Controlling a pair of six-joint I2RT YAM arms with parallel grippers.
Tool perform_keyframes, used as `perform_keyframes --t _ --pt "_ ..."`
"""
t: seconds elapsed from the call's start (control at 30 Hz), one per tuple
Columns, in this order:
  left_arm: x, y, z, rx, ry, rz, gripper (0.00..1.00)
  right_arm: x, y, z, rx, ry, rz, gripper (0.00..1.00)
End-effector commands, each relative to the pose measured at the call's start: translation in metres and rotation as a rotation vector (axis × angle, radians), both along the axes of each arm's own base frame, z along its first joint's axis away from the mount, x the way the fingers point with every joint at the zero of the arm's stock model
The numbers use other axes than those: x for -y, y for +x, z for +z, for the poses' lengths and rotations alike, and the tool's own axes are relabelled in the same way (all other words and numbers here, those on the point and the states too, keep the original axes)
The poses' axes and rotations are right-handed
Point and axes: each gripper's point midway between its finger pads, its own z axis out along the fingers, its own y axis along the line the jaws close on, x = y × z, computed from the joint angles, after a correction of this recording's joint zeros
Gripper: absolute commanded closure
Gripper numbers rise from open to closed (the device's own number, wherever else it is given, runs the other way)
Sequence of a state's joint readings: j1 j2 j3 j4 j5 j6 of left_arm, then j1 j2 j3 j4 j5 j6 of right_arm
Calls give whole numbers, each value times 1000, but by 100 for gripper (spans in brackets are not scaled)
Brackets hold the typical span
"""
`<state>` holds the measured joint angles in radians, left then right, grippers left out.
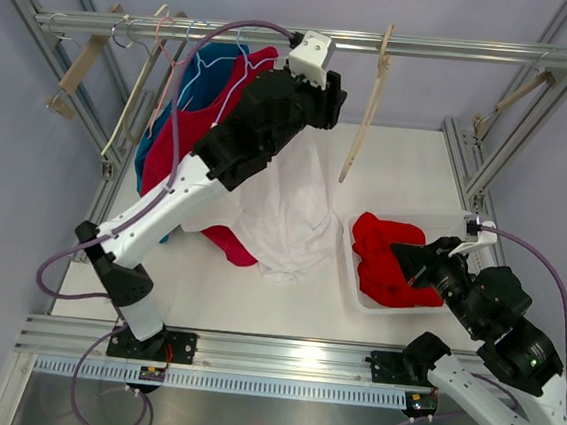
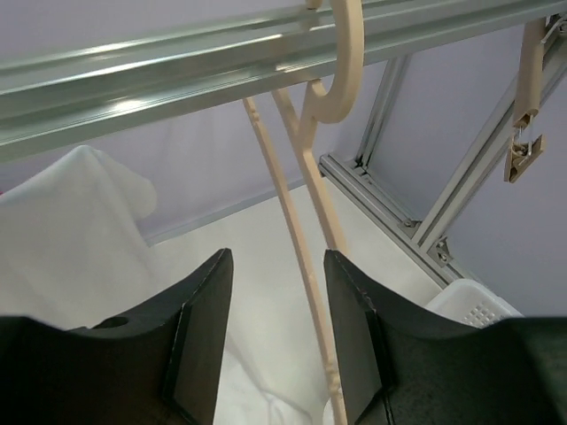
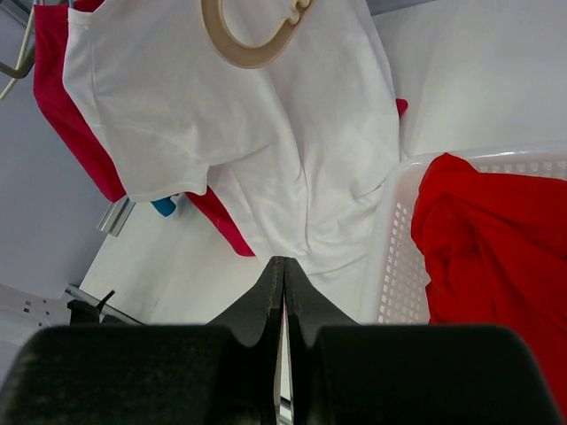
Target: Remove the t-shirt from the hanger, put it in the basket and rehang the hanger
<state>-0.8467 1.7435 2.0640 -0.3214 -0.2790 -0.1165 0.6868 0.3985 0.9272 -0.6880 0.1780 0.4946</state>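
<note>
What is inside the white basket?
A crumpled red cloth lies in the white basket. It covers part of the basket's floor, so anything lying underneath it cannot be seen.

A robotics lab test cell: a white-and-black left arm (image 1: 152, 222) and right arm (image 1: 494, 378) are bolted to a metal mounting rail (image 1: 280, 355) at the edge of a plain white table (image 1: 408, 174). An aluminium-profile frame (image 1: 450, 50) and bare lilac-grey walls (image 1: 9, 146) box the table in. Purple cables (image 1: 49, 272) trail from the machines, and a wooden hanger (image 1: 366, 110) hangs from the frame's top bar.
</note>
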Motion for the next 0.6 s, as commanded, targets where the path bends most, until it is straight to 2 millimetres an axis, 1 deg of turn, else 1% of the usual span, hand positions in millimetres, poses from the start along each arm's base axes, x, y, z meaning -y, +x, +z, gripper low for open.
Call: perform_keyframes --t 0.0,0.03,0.07,0.1,0.13,0.17,0.2,0.23,0.27,0.3,0.33,0.37,0.43,0.47,0.5,0.53,0.57 --pt "-42 -19 38 85 -7 60 51 -12 -1 18 45 40 54 92" --pt "-50 -19 27 66 31 83 52 -13 0 19 49 43 60 92" --pt "-64 -16 24 60 44 114 52 -14 0 19 51 45 63 92" --pt "-79 -22 32 65 25 127 52 -15 1 19 54 48 65 92" --pt "-87 -23 26 42 20 137 51 -18 1 19 54 49 74 92" --pt "-104 -15 18 20 30 170 50 -19 1 19 54 52 78 92" --pt "-118 -19 23 24 13 187 50 -21 2 19 53 56 83 92" --pt "-128 -16 20 10 5 208 48 -22 2 18 50 57 90 92" --pt "-146 -6 10 -8 10 253 48 -23 2 18 52 60 91 92" --pt "-156 -7 10 -16 -1 255 48 -24 3 17 49 62 93 92" --pt "-174 2 5 -40 -16 293 47 -24 2 16 48 63 94 92" --pt "-179 5 -5 -63 -12 291 47 -25 3 14 41 62 95 92" --pt "-193 9 -11 -81 -22 307 46 -26 2 12 35 63 102 92" --pt "-206 15 -14 -86 -21 332 44 -27 2 11 34 65 105 92" --pt "-206 16 -20 -100 -14 311 43 -28 2 10 32 65 108 92" --pt "-214 20 -22 -100 -7 321 42 -29 2 9 30 66 112 92" --pt "-215 22 -24 -104 0 312 39 -29 2 9 29 66 114 92"
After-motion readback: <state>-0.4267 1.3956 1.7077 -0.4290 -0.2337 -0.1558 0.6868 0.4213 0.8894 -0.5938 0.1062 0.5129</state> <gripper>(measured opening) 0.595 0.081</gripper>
